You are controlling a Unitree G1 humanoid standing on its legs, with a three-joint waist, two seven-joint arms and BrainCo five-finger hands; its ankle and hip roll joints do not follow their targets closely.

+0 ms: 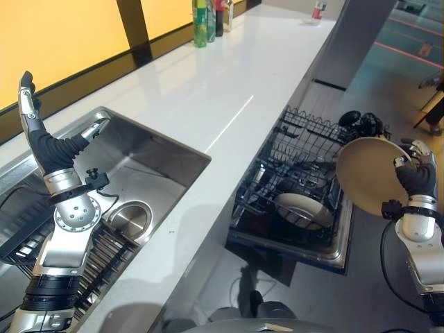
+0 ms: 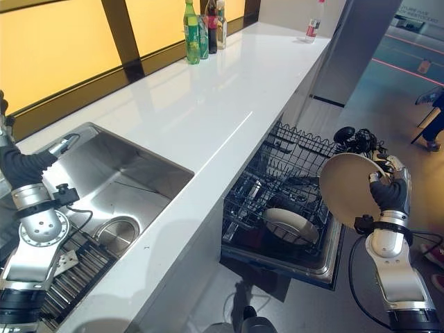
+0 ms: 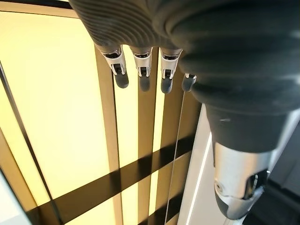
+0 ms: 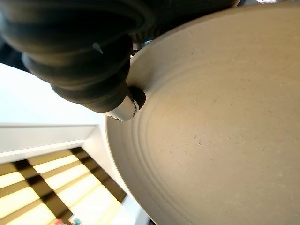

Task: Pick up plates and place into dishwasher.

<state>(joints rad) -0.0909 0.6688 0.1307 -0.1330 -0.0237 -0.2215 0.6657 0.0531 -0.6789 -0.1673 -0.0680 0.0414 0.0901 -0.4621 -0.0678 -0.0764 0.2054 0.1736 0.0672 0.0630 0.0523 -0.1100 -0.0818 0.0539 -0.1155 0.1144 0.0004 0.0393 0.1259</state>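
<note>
My right hand (image 1: 416, 177) is shut on a round beige plate (image 1: 371, 173), held on edge in the air above the right end of the pulled-out dishwasher rack (image 1: 298, 177). In the right wrist view the plate (image 4: 220, 122) is close up, with the thumb pressed on its rim. A white plate (image 1: 303, 208) lies in the rack below. My left hand (image 1: 41, 132) is raised over the sink (image 1: 159, 173) with its fingers (image 3: 143, 75) straight and nothing in it.
The white counter (image 1: 222, 90) runs to the far end, with several bottles (image 1: 207, 21) at its back edge and another small bottle (image 1: 318, 10) beyond. A ribbed drainer (image 1: 104, 260) and a round strainer (image 1: 130, 216) sit in the sink. A person's leg (image 1: 436, 114) shows at far right.
</note>
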